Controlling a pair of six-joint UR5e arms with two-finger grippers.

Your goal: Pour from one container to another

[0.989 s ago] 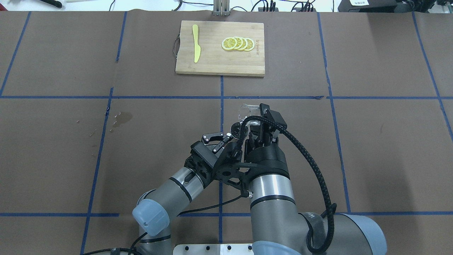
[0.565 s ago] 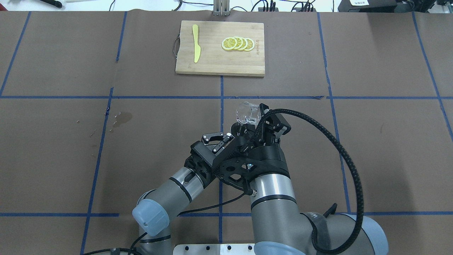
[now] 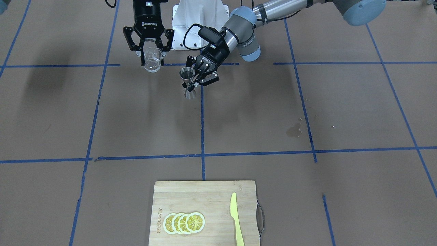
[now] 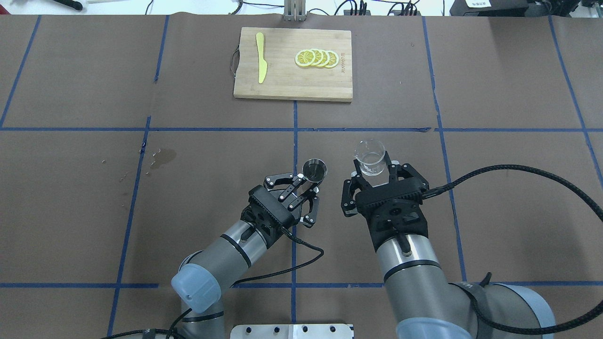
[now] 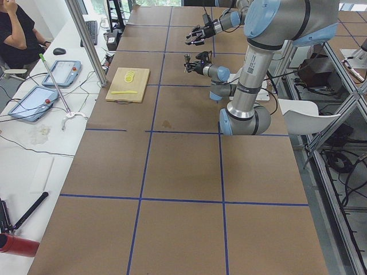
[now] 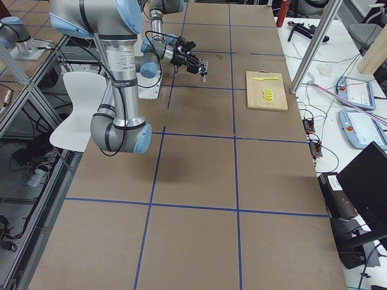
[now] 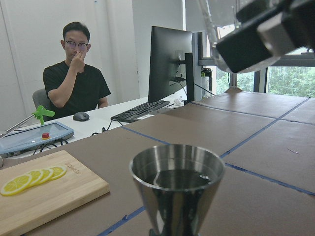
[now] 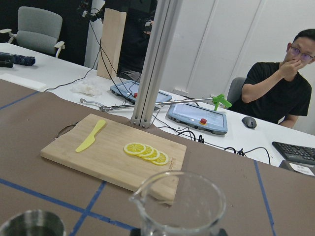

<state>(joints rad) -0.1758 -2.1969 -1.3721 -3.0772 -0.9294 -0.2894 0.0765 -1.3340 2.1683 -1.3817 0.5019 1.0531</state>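
Observation:
The clear glass measuring cup (image 4: 370, 155) stands upright in my right gripper (image 4: 373, 171), which is shut on its lower part; the cup looks empty. To its left the steel hourglass jigger (image 4: 314, 170) is upright, with my left gripper (image 4: 308, 183) shut on its narrow waist. In the left wrist view the jigger (image 7: 177, 191) holds some liquid. The front-facing view shows the cup (image 3: 152, 58) and the jigger (image 3: 187, 82) side by side and apart. The right wrist view has the cup's rim (image 8: 179, 204) close up and the jigger's rim (image 8: 32, 227) at lower left.
A bamboo cutting board (image 4: 282, 80) lies at the far middle with several lemon slices (image 4: 316, 58) and a yellow knife (image 4: 261, 63). A wet stain (image 4: 162, 157) marks the brown paper on the left. A seated person (image 7: 74, 81) is beyond the table.
The right gripper has swung the glass cup from tipped over the jigger back to upright and moved it right, away from the jigger. The left gripper and jigger have stayed put.

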